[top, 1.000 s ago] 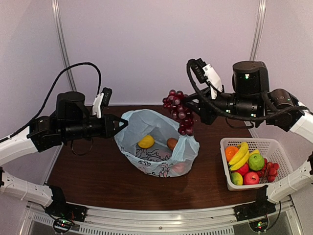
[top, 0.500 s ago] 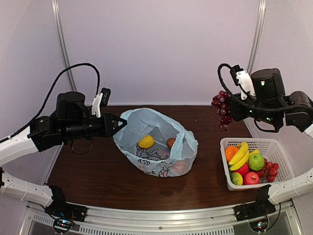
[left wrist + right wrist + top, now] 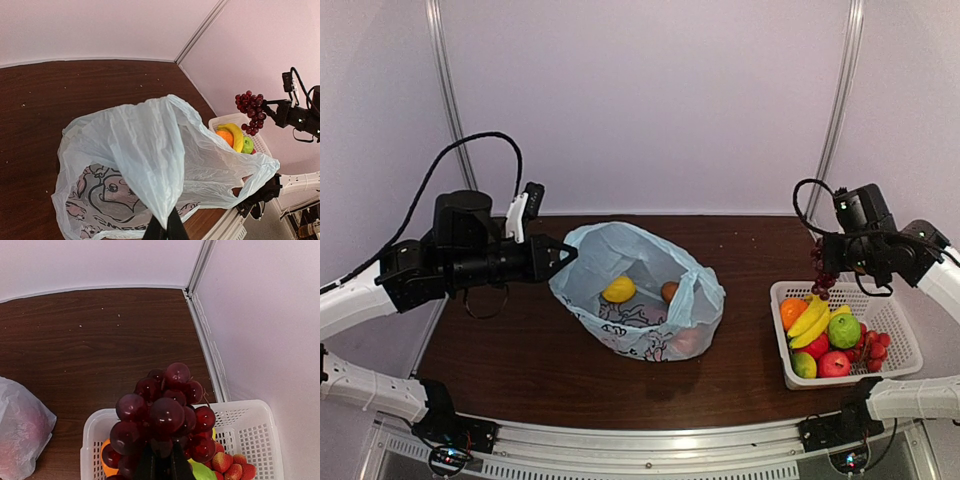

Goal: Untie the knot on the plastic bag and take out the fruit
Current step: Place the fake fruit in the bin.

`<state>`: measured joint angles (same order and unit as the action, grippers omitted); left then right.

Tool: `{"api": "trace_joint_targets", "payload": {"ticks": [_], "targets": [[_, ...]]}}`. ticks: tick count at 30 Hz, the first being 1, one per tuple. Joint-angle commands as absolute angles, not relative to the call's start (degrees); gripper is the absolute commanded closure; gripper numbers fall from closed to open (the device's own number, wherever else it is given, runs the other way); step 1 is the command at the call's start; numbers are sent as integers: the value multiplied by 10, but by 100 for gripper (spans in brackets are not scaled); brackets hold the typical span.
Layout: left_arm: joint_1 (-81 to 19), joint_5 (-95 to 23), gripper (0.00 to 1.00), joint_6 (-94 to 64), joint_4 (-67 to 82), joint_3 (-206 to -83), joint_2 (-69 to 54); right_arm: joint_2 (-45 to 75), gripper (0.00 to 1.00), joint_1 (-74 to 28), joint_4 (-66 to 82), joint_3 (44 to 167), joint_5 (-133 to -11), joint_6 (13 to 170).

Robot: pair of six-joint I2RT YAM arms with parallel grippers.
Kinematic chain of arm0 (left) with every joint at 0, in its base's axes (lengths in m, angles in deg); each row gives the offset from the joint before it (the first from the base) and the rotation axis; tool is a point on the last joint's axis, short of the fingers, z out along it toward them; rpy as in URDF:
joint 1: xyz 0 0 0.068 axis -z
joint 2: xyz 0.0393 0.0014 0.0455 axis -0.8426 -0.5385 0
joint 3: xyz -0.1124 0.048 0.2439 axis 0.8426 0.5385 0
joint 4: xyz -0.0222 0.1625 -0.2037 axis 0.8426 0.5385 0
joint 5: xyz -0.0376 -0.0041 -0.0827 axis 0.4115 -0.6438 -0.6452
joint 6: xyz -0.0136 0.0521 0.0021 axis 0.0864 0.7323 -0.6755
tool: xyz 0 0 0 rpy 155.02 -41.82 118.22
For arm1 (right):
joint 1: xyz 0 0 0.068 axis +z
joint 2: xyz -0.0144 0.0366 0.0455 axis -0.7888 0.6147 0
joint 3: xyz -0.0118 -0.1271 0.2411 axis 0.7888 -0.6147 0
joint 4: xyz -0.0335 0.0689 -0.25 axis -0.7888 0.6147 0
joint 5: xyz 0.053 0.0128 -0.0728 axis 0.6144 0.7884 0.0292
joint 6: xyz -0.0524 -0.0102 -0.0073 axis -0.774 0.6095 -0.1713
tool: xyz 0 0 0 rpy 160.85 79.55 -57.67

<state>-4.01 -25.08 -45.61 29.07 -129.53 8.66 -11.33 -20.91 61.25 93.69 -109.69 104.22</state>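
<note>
Grapes (image 3: 162,417) pinched in right gripper (image 3: 161,463), hanging just ahead of its jaws, above basket (image 3: 235,415). Lower into it before letting go. Bag (image 3: 150,145) rim pinched in left gripper (image 3: 164,230), mouth open beyond jaws, lemon (image 3: 618,290) inside.

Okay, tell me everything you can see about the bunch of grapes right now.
The grape bunch is a tight cluster of glossy, dark red-purple round grapes, smooth and perhaps plastic. It hangs in the air from the shut right end effector, which grips its stem end; the stem itself is hidden. It is above the left side of the white mesh basket, apparently touching nothing else.
</note>
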Motion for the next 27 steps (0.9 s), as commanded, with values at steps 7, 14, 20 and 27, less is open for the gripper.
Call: {"api": "trace_joint_targets", "payload": {"ticks": [7,14,20,27], "targets": [[-46,-234,100,-456,285,-1274,136,-135,99,-386,509,859,-1046,1127],[-48,-237,100,-450,287,-1275,135,-153,100,-423,452,795,-1063,1220],[-49,-262,100,-444,280,-1286,114,-169,100,-433,406,734,-1077,1289],[-49,-272,100,-440,271,-1283,106,-178,100,-438,408,682,-1117,1347]]}}
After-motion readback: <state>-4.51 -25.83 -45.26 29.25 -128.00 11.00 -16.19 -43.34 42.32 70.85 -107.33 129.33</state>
